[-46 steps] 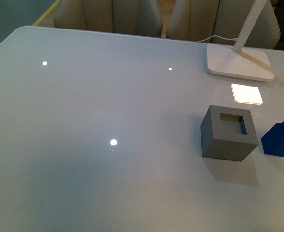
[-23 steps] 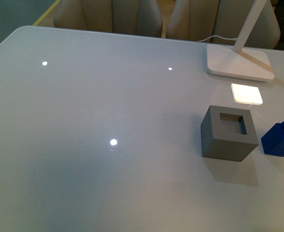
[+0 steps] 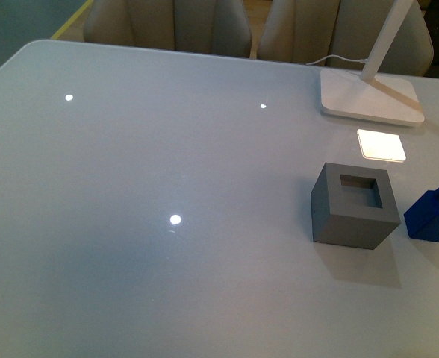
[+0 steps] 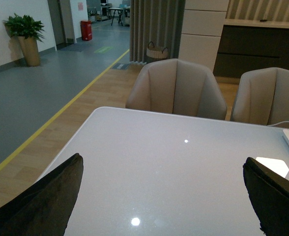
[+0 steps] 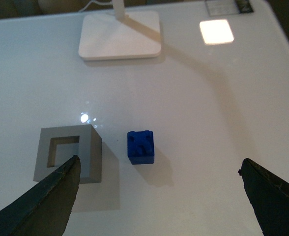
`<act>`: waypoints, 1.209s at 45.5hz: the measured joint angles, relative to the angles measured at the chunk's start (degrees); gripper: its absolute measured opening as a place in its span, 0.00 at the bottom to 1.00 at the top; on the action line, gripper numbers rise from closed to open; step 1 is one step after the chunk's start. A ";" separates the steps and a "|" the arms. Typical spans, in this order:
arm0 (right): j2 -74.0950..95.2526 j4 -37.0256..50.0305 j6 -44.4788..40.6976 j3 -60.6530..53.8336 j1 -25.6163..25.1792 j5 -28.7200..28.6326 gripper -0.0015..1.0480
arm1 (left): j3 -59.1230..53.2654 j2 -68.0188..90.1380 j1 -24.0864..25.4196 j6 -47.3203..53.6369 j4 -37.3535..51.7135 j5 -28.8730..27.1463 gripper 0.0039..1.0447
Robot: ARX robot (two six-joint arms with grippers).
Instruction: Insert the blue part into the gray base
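The gray base (image 3: 354, 205), a matte gray cube with a square hole in its top, stands on the table at the right. The blue part (image 3: 433, 214) sits just right of it, apart from it, at the frame's edge. Both show in the right wrist view, the gray base (image 5: 68, 152) and the blue part (image 5: 141, 146). My right gripper (image 5: 159, 196) is open and empty, above the table, with the blue part ahead of its fingers. My left gripper (image 4: 166, 196) is open and empty over bare table. Neither gripper shows in the front view.
A white lamp base (image 3: 369, 95) with a slanted arm stands at the back right, with a bright light patch (image 3: 381, 144) on the table before it. Beige chairs (image 3: 175, 22) line the table's far edge (image 3: 167, 51). The table's far edge is near the lamp.
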 joint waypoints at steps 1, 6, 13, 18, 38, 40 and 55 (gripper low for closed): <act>2.89 0.04 -0.52 1.31 -0.26 -0.98 0.91 | 0.00 0.02 0.00 -0.02 0.00 0.00 0.93; 17.00 -1.07 -4.00 8.09 -0.68 -3.96 0.91 | 0.00 0.00 0.00 0.00 0.00 0.02 0.93; 31.50 -3.41 -5.68 15.54 -0.33 -3.98 0.91 | 0.00 0.02 0.00 0.00 0.00 0.02 0.93; 39.21 -4.66 -5.60 19.58 0.09 -4.11 0.91 | 0.00 0.02 0.00 0.00 0.00 0.02 0.93; 57.77 -9.25 -1.09 32.28 2.25 -3.32 0.91 | 0.00 0.02 0.00 0.00 0.00 0.02 0.93; 58.97 -9.55 -0.72 33.20 2.25 -2.73 0.91 | 0.00 0.02 0.00 0.00 0.00 0.02 0.93; 64.46 -10.95 0.66 37.22 2.32 -2.34 0.91 | 0.00 0.02 0.00 0.00 0.00 0.02 0.93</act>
